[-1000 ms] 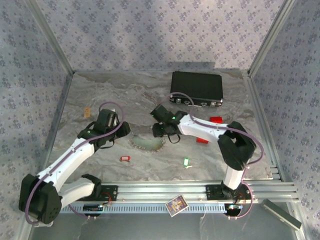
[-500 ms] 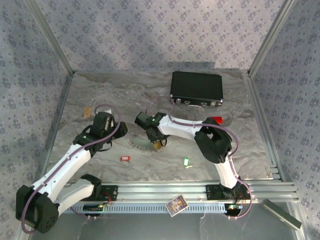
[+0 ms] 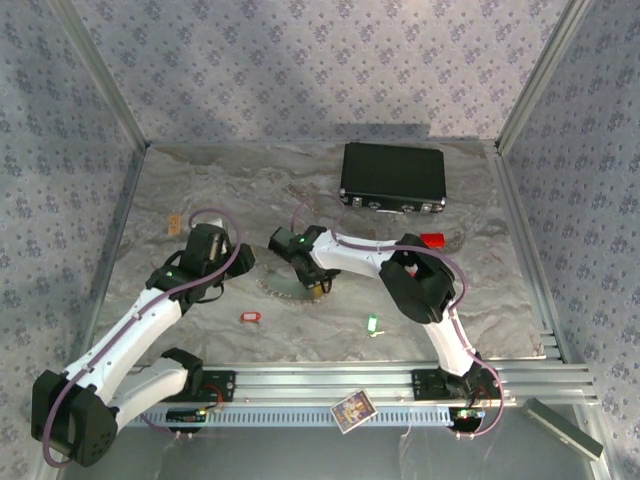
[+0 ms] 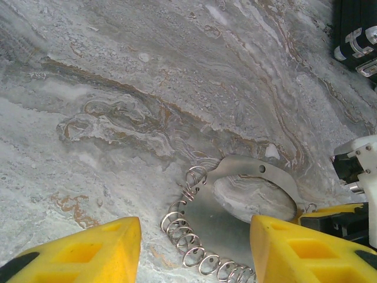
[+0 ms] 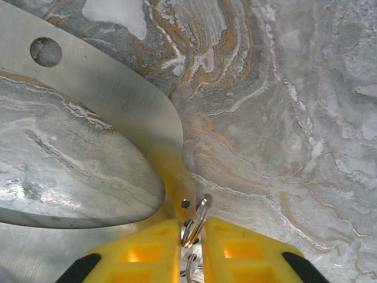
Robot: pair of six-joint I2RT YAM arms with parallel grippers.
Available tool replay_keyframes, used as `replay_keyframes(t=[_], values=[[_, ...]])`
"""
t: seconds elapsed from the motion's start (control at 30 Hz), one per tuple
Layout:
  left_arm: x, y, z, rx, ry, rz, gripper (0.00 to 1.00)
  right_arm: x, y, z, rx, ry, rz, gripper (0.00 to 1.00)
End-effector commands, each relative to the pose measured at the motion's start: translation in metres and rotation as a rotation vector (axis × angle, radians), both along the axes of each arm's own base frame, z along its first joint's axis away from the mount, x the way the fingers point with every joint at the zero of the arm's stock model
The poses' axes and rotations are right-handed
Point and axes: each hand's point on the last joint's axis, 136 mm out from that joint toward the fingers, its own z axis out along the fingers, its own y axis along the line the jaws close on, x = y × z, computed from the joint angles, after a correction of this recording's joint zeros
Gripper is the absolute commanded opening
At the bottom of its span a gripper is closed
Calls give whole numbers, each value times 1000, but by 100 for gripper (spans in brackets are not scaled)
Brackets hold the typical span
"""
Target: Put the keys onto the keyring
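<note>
The keyring (image 3: 280, 290) lies flat on the marbled tabletop (image 3: 200, 190), on the near side of the black case (image 3: 392, 178) and off toward that case's left end. Its long axis runs roughly parallel to the case's long front edge. In the left wrist view the keyring (image 4: 250, 177) is a flat silvery oval loop with a small hole in its band. A string of little wire rings (image 4: 185, 233) runs along its curved outer edge.

In the right wrist view the keyring's metal band (image 5: 106, 88) narrows to a tip that points straight at the camera's own fingers. A small wire ring (image 5: 199, 215) hangs at that tip.

The right claw (image 5: 191, 236) is narrow. Its yellow fingers (image 5: 247, 250) are drawn almost together with that small ring pinched in the slit between them. From above, the right claw (image 3: 315, 287) sits on the end of the keyring that lies under the case's left part.

The left claw (image 4: 194, 253) stands wide and holds nothing. Its yellow fingers (image 4: 76, 250) flank the string of rings without touching it. From above, the left claw (image 3: 240, 265) is farther left of the case than the keyring is, just beside the loop's other end.

The red key (image 3: 250, 317) lies nearer the arm bases than the keyring, well left of the case, with its length roughly parallel to the case front. The green and white key (image 3: 373, 324) lies straight out from the case's front, equally far toward the bases. Its length runs roughly square to the case front.
</note>
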Motion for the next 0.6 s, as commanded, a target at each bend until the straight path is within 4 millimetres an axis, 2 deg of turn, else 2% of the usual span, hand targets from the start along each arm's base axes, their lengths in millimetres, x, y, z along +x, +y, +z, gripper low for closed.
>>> replay_keyframes(t=[0.0,0.2,0.33,0.47,0.57], values=[[-2,0,5,3,-17,0,51,2,-6,-1,-56,-6,0,15],[-2,1,5,3,-19,2,51,3,-7,-1,-71,-14,1,9],[-2,1,6,7,-20,4,51,4,-8,0,-77,-23,2,0],[-1,4,9,18,-29,9,51,8,-5,12,-41,-57,7,0],[0,7,16,46,-48,7,51,11,4,29,40,-100,30,0]])
